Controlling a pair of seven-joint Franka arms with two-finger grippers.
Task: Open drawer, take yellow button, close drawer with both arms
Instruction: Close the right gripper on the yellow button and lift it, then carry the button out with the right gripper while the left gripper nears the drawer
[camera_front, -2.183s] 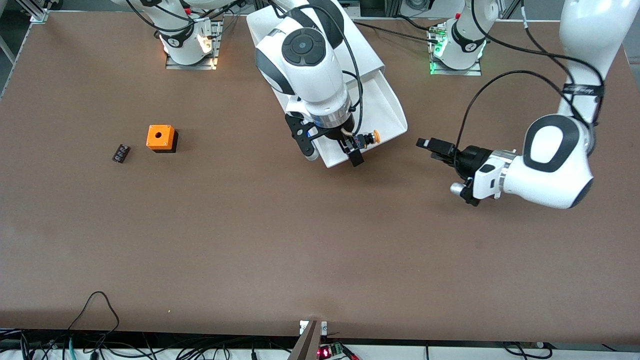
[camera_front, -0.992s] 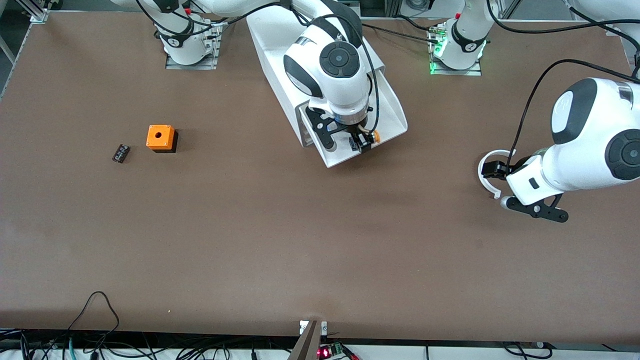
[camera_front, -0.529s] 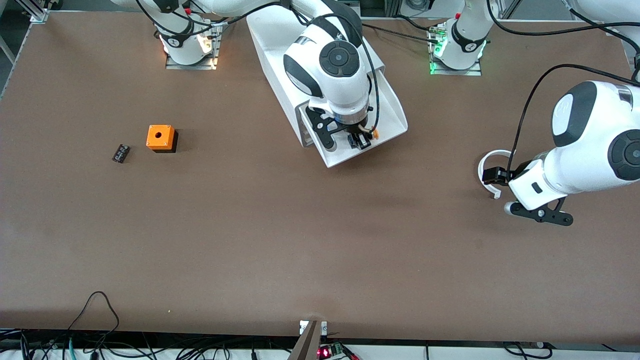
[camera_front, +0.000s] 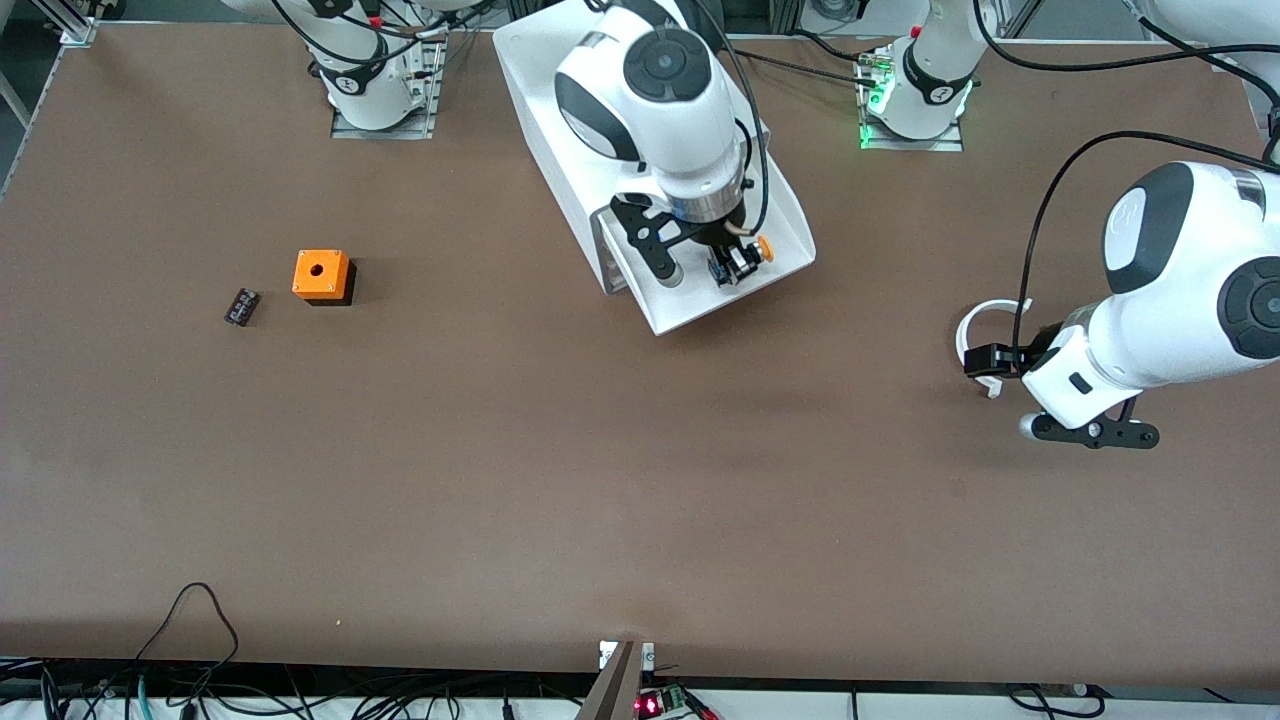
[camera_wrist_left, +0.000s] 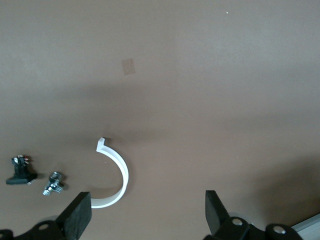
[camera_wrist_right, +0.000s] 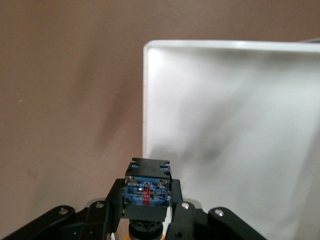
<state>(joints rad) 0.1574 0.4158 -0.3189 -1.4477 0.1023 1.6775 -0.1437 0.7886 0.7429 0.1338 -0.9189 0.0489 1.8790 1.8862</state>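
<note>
The drawer (camera_front: 785, 215) is pulled out of the white cabinet (camera_front: 530, 60), its shallow white tray (camera_wrist_right: 240, 125) bare inside. My right gripper (camera_front: 738, 264) hangs over the tray's front end, shut on the button (camera_front: 745, 258). The orange cap (camera_front: 764, 246) sticks out to one side of the button, and the black-and-blue body (camera_wrist_right: 147, 186) sits between the fingers of the right gripper (camera_wrist_right: 146, 210). My left gripper (camera_front: 988, 360) is high over the table toward the left arm's end. In the left wrist view the left gripper (camera_wrist_left: 147, 212) is open with nothing between its fingers.
A white curved strip (camera_wrist_left: 119, 175) lies on the table under the left gripper, and it also shows in the front view (camera_front: 966, 335). Two small parts (camera_wrist_left: 21, 170) (camera_wrist_left: 54, 183) lie beside it. An orange cube with a hole (camera_front: 322, 275) and a small black part (camera_front: 242, 306) sit toward the right arm's end.
My right gripper has shut on the button and lifted it off the drawer floor, moving slightly back over the tray. The left arm has drifted a little nearer the front camera.
</note>
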